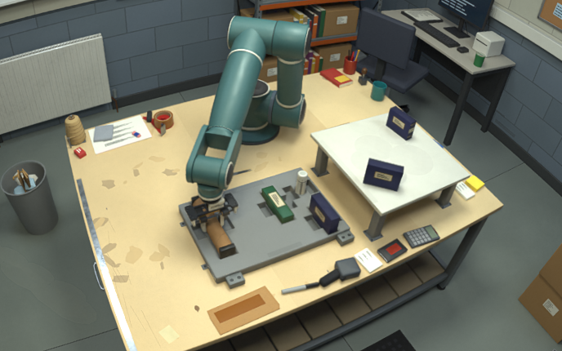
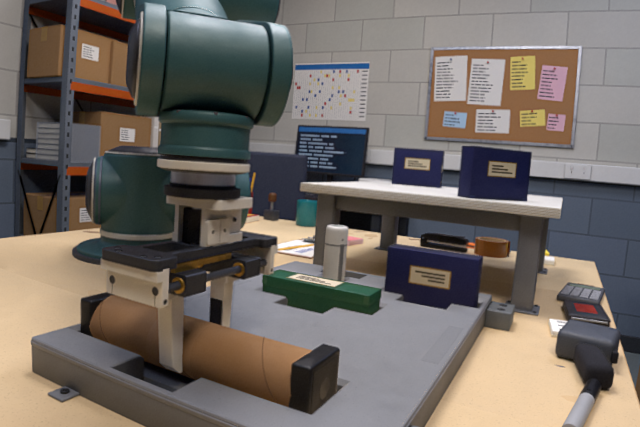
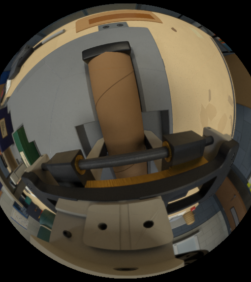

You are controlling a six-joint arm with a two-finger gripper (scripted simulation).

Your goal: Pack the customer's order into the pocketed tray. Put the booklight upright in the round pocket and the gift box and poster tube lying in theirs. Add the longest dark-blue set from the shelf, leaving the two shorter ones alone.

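My gripper (image 1: 210, 218) (image 2: 195, 327) (image 3: 124, 147) is down over the left end of the grey pocketed tray (image 1: 262, 222) (image 2: 362, 355), astride the brown poster tube (image 1: 219, 235) (image 2: 207, 347) (image 3: 116, 105), which lies in its long pocket with black end caps. The green gift box (image 1: 277, 203) (image 2: 321, 290) lies in the middle pocket. The white booklight (image 1: 301, 182) (image 2: 335, 252) stands upright behind it. A dark-blue set (image 1: 324, 212) (image 2: 433, 275) stands at the tray's right end. Two more dark-blue sets (image 1: 383, 174) (image 1: 400, 122) (image 2: 494, 173) (image 2: 417, 166) stand on the white shelf (image 1: 390, 159). The gripper is closed on the poster tube.
A bin (image 1: 30, 196) stands on the floor left of the table. A handheld scanner (image 1: 340, 271) (image 2: 587, 347), marker, calculator (image 1: 421, 235) and cards lie near the table's front right edge. A cardboard mailer (image 1: 243, 308) lies in front of the tray.
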